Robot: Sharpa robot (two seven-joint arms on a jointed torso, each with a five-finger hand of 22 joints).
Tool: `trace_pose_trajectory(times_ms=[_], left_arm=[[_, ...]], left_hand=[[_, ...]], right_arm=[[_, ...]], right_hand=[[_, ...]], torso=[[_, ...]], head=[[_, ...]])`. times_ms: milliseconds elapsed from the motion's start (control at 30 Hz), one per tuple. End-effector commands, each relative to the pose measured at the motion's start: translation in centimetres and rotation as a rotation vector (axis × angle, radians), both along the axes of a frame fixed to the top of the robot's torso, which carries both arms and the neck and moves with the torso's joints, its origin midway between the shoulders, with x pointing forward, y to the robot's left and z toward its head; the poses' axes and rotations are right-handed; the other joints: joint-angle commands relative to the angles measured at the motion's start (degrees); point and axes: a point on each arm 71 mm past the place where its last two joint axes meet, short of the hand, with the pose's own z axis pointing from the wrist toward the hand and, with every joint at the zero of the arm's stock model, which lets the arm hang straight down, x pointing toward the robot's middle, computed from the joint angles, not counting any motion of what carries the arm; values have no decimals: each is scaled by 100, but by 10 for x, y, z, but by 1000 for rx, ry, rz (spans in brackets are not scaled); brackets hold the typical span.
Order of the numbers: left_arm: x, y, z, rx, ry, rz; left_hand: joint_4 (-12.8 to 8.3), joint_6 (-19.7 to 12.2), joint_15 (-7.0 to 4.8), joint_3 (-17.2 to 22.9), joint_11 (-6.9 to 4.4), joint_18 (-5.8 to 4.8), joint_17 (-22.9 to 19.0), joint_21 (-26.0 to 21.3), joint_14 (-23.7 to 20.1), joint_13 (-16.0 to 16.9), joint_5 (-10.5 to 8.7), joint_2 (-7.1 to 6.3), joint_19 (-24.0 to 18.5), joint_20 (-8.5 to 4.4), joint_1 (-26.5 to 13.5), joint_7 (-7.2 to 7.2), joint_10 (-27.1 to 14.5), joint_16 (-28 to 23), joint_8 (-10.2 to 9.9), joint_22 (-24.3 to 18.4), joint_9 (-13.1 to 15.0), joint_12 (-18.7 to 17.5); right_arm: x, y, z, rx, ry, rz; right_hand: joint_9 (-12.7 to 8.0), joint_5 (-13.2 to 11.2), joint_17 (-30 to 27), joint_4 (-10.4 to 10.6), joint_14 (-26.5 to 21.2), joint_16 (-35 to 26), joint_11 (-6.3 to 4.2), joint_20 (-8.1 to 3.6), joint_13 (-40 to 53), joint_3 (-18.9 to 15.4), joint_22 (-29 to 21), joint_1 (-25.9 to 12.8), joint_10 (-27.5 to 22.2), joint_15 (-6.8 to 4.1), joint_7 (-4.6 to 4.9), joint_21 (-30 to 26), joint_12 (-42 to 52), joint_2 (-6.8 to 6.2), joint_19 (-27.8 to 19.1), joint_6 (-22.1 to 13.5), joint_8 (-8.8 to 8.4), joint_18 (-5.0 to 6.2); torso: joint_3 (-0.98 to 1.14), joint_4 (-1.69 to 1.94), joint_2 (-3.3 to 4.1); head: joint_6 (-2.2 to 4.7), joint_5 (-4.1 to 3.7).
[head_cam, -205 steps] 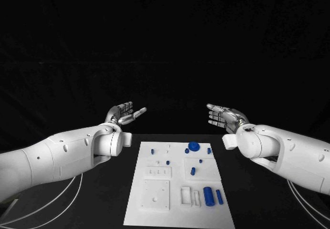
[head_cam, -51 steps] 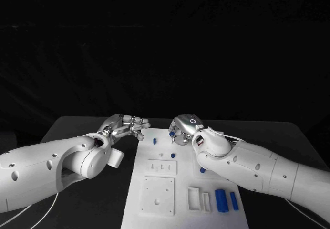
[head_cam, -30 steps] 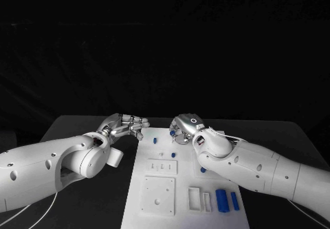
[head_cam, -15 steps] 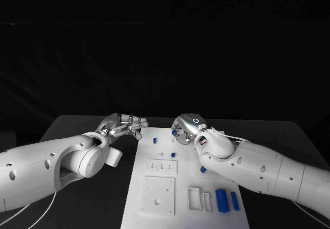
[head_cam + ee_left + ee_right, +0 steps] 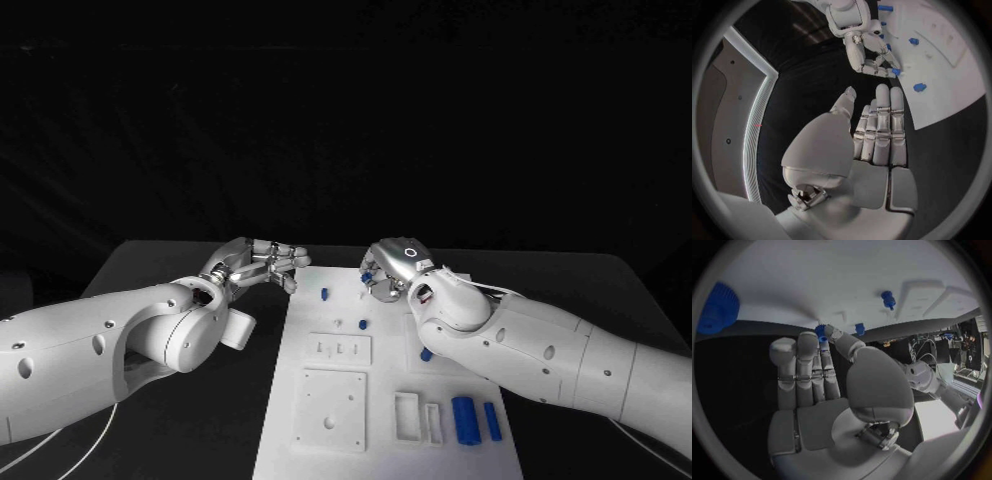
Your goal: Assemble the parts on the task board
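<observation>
Table (image 5: 173, 265): black, wide, running from the near edge to a far edge behind both hands.
Task board (image 5: 339, 440): white plate, long axis running near to far down the middle of the table; its far end reaches in between the two hands.
Left hand (image 5: 263, 264): over the table just left of the board's far left corner, fingers stretched out side by side toward the board, thumb apart — it holds nothing.
Right hand (image 5: 392, 266): over the board's far end, fingers curled down, thumb and a fingertip pinching a small blue part (image 5: 821, 333).
Pinched part: a short peg at the right hand's fingertips, close above the white plate; which way its long axis points I cannot tell.
Large blue cylinder (image 5: 463, 419): lies flat at the board's near right, long axis near to far, well apart from both hands.
Slim blue cylinder (image 5: 492, 421): just right of the large one, parallel to it.
Blue peg (image 5: 325, 295): stands in the board's far left part — between the two hands, touched by neither.
Blue piece (image 5: 362, 325): nearer, mid-board, just left of the right wrist.
</observation>
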Motion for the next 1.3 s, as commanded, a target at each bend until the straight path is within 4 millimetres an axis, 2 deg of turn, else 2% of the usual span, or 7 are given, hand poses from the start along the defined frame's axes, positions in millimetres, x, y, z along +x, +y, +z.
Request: trace_pose_trajectory(times_ms=[33, 533, 733, 800, 900, 1067, 1300], left_arm=[[0, -3, 2, -4, -6, -20], [0, -4, 2, -5, -4, -25], [0, -5, 2, -4, -2, -27], [0, -5, 2, -4, -2, -26], [0, -4, 2, -4, -2, -25], [1, -2, 1, -2, -2, -19], [3, 3, 1, 1, -5, -4]], left_hand=[[0, -50, 27, -31, -5, 44, -6, 32, -24, 9, -20, -22, -12, 41, -36, -9, -50, 16, -23, 7, 1, -16], [-2, -54, 28, -28, -3, 45, -11, 35, -24, 10, -21, -27, -14, 43, -30, -7, -59, 14, -24, 8, 0, -15], [-2, -54, 28, -28, -3, 45, -11, 35, -24, 10, -21, -27, -14, 43, -30, -7, -59, 14, -24, 8, 0, -15], [0, -61, 30, -29, 1, 46, -14, 33, -26, 9, -23, -29, -16, 45, -35, -4, -70, 12, -24, 7, 0, -17], [0, -61, 30, -29, 1, 46, -14, 33, -26, 9, -23, -29, -16, 45, -35, -4, -70, 12, -24, 7, 0, -17], [0, -61, 30, -29, 1, 46, -14, 33, -26, 9, -23, -29, -16, 45, -35, -4, -70, 12, -24, 7, 0, -17], [-3, -74, 33, -29, 4, 48, -17, 29, -29, 10, -24, -40, -18, 48, -34, -1, -83, 7, -24, 4, 0, -16]], right_arm=[[1, 2, -3, -29, 19, 6], [10, 8, -12, -62, 63, -12], [12, 8, -14, -55, 85, -12], [12, 7, -13, -38, 80, -10], [11, 5, -11, -8, 66, -9], [4, -3, -5, 32, 40, -7], [-4, -23, 12, 78, 33, -15]], right_hand=[[11, 5, -7, 20, 12, 33, -178, -36, 13, 14, 4, 37, 215, -32, 16, -20, -14, 22, 187, 30, 19, 86], [-5, -6, -33, 37, 15, -5, -156, -18, -11, -45, 45, 30, 133, -10, 38, -168, -17, 54, 196, -41, 15, 82], [-164, 67, -47, 165, -17, -46, -15, 39, -151, -222, -13, -139, -315, 78, 137, -389, -23, -15, 157, -482, -3, 112], [-309, -22, -82, 262, -60, -102, 105, 135, -161, -342, -152, -268, -712, 178, 183, -700, -21, -172, 106, -799, 12, 185], [-420, -18, -148, 400, -102, -170, 202, 199, -161, -753, -357, -315, -1105, 215, 110, -1110, -15, -388, 88, -1095, 14, 322], [-420, 41, -257, 561, -116, -187, 246, 230, -154, -1522, -544, -99, -1290, 219, 23, -1497, -25, -441, 177, -1236, 11, 415], [-420, 140, -297, 705, -100, -155, 225, 219, -152, -1771, -510, -53, -1222, 206, 12, -1529, -22, -463, 238, -1224, 12, 411]], torso=[[-2, 1, 5], [-2, 11, 11], [-3, 8, 8], [0, -8, 5], [6, -11, 6], [14, -16, 1], [24, -61, -25]], head=[[0, 1], [-15, -1], [-32, 9], [-29, 22], [-28, 28], [-13, 36], [28, 35]])
